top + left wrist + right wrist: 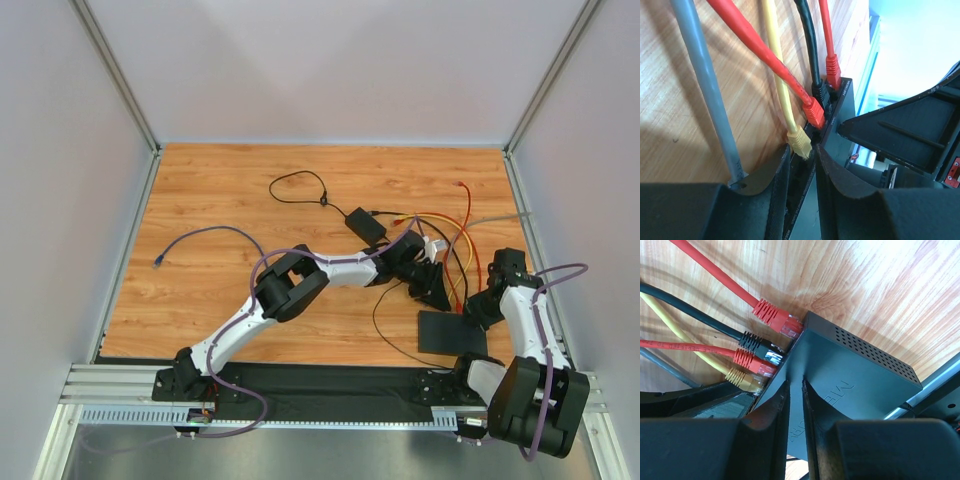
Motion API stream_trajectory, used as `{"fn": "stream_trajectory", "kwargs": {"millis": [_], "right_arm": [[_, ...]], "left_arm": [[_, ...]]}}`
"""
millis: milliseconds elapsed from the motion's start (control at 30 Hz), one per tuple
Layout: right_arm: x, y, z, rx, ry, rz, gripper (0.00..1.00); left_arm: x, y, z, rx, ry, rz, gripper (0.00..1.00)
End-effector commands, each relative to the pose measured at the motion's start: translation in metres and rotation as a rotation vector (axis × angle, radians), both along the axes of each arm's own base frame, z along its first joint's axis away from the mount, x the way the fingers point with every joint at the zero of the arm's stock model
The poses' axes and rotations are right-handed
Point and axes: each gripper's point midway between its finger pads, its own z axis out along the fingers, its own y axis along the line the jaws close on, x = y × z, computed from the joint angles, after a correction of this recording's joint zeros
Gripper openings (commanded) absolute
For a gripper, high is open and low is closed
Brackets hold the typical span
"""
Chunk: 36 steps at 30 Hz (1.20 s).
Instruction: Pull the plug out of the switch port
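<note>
Tight squeeze; yellow plug [800, 141] sits hemmed in, red plug [815, 111] beside, grey cable [715, 110] on the other side; far tabletop [220, 170] lies open.

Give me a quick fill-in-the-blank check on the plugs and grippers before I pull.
1. The nearest plug to the left gripper is ___.
2. The middle plug between the two red plugs is ___.
3. The right gripper presses down on the ___.
Missing: yellow; black; switch.
</note>
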Motion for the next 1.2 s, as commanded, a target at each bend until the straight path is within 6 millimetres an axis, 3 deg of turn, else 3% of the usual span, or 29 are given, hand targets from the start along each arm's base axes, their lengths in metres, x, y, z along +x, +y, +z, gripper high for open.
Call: {"fn": "stream_trajectory", "kwargs": {"millis": [0,233,367,433,533,767,1000,1033,1167], "right_arm": [[0.006,-0.005,0.0,-0.026,-0.015,-0.004,0.17],[0.006,-0.004,0.001,-0.022,-0.018,-0.007,0.17],[0.005,-0.004,0.0,-0.023,-0.015,-0.006,0.17],[0.005,-0.005,0.0,-0.026,-0.014,-0.006,0.17],[0.005,-0.005,-0.001,-0.025,-0.013,-0.011,0.17],[-0.004,-0.003,-0.013,-0.021,0.029,-0.024,0.15],[-0.01,-0.005,-0.026,-0.028,0.07,-0.033,0.14],[-0.01,-0.005,-0.027,-0.028,0.071,-0.033,0.14],[-0.011,-0.006,-0.028,-0.041,0.076,-0.027,0.14]], "left_arm": [[-0.004,-0.005,-0.003,-0.014,0.017,0.0,0.35],[-0.007,-0.004,-0.018,0.01,0.059,0.011,0.28],[-0.011,-0.009,-0.014,-0.025,0.07,0.003,0.25],[-0.011,-0.01,-0.011,-0.046,0.068,0.006,0.1],[-0.008,-0.01,-0.012,-0.063,0.068,0.025,0.0],[0.006,-0.007,-0.009,-0.121,0.04,0.103,0.0],[0.033,-0.008,-0.009,-0.125,-0.051,0.232,0.0],[0.034,-0.007,-0.017,-0.096,-0.063,0.227,0.0],[0.043,-0.006,-0.017,-0.105,-0.058,0.277,0.0]]}}
